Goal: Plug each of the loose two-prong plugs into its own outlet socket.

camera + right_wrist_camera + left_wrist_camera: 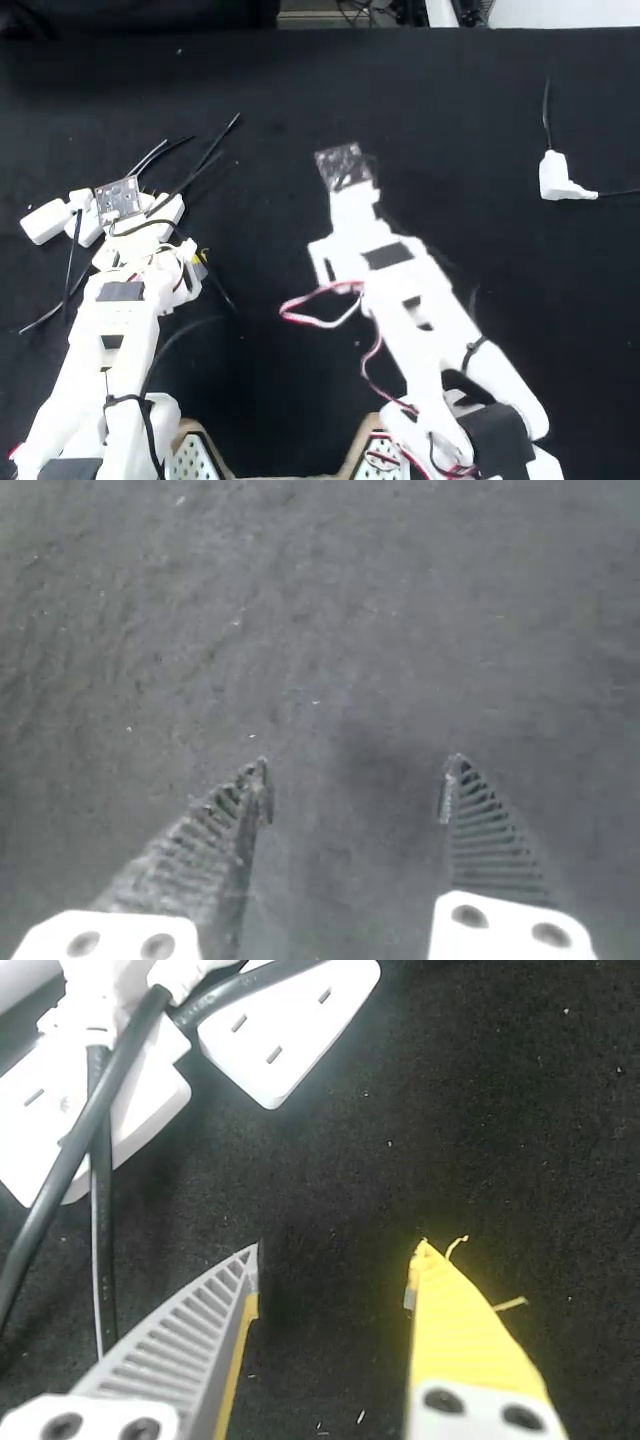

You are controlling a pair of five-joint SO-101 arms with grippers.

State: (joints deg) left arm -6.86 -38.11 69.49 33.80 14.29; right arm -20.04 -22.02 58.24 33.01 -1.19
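Far left, high view: your cluster of white outlet sockets point(45, 220) lies on the black cloth point(300, 90), with black cables point(190, 165) fanning off it. Left gripper point(335, 1260) is just beside the cluster. Its fingers are spread with nothing between them, and both tips are over bare cloth. One is the grey finger point(200, 1330), the other the yellow-taped finger point(455, 1330).

Left wrist view: the near socket point(290, 1020) faces up, slots visible, apart from the fingertips. A second socket point(40, 1110) sits next to it with two black cables across its face. The slots in view on the near one are empty, but you can't tell from here whether anything is seated in the second.

Mid-table: right gripper point(357, 770) has its fingers spread wide over bare cloth, gripping nothing.

Far right: a white plug point(560, 180) joined to a white socket lies on the cloth, with one black cord point(547, 105) trailing toward the far edge and another to the right. It's well apart from both grippers and from the other sockets. Prongs aren't discernible.
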